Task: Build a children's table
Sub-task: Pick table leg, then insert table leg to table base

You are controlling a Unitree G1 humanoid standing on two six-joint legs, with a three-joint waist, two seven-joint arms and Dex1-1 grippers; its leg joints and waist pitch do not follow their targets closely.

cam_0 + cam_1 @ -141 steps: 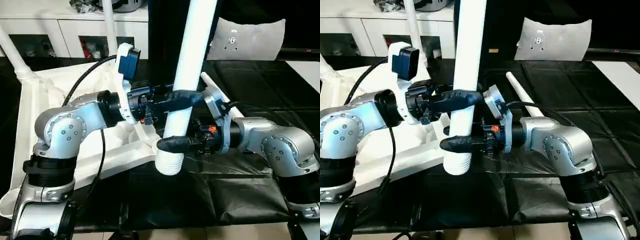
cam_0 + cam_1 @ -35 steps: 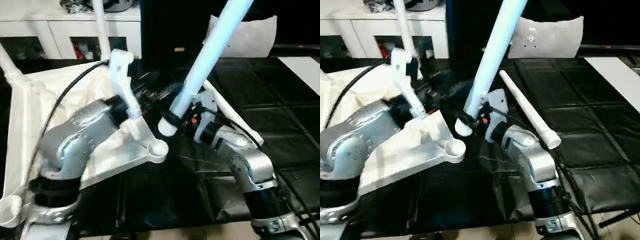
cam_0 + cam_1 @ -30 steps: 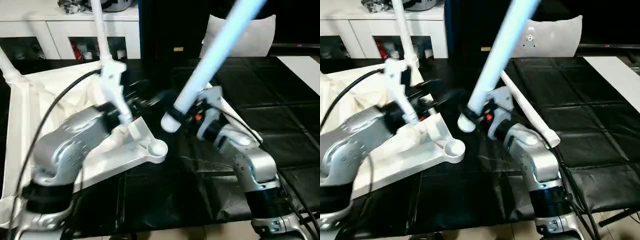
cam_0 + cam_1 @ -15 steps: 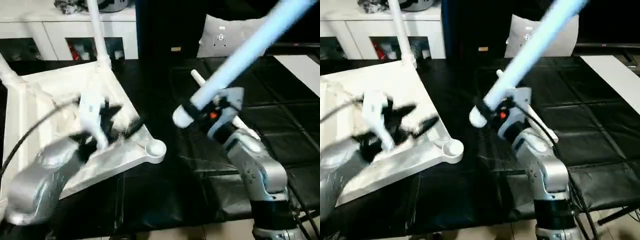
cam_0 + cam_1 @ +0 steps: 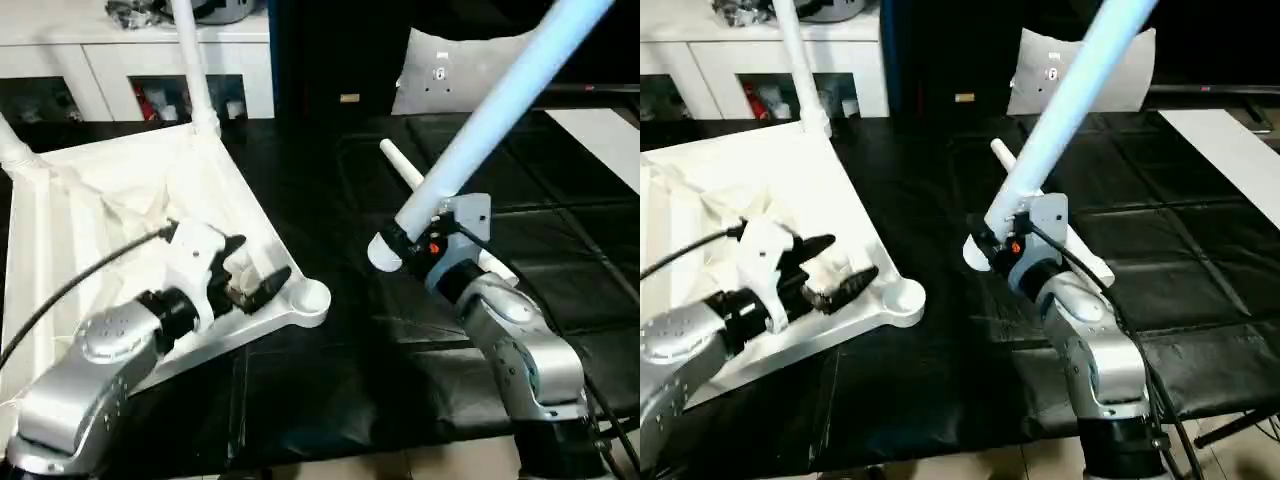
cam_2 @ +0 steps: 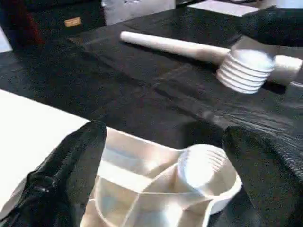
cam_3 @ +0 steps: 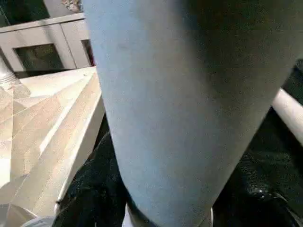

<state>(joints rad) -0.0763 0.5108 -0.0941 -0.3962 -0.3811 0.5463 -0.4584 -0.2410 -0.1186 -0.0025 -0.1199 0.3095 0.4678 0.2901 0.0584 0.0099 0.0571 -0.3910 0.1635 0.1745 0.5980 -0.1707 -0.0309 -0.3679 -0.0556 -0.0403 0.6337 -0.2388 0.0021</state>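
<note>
A: Nearest the viewer, what do the two silver arms carry?

B: The left gripper [image 5: 255, 285] hovers over the near corner of the white plastic rectangular table top [image 5: 90, 200], which lies ribbed side up on the black quilted work surface [image 5: 560, 190]. Its two black fingers [image 6: 61, 175] stand wide apart with nothing between them. The right gripper [image 5: 400, 240] is clamped on a long tapered white tube leg [image 5: 500, 100] close to its thick ribbed end.

A: Where does the open corner socket sit relative to the left gripper?

B: The round white corner socket [image 6: 206, 168] lies just beyond and between the spread fingertips, close to them; whether they touch the top cannot be told. The socket holds no leg.

A: And the held leg?

B: It is tilted, its ribbed end [image 6: 244, 71] low and beyond the socket from the left gripper, apart from it; the shaft rises up and away from the right gripper toward the robot's right.

A: What lies farther out?

B: Just behind the right gripper a second loose white tapered leg [image 5: 405, 170] rests flat on the black surface. On the far side of the table top from the left gripper, two more white legs stand upright in corner sockets: one at the far corner [image 5: 195, 60], one at the robot's far left [image 5: 20, 150]. Beyond these stands a white cabinet with open shelves [image 5: 110, 70], and well beyond the right gripper a pale grey cushion [image 5: 450, 70] leans against the dark backdrop.
</note>
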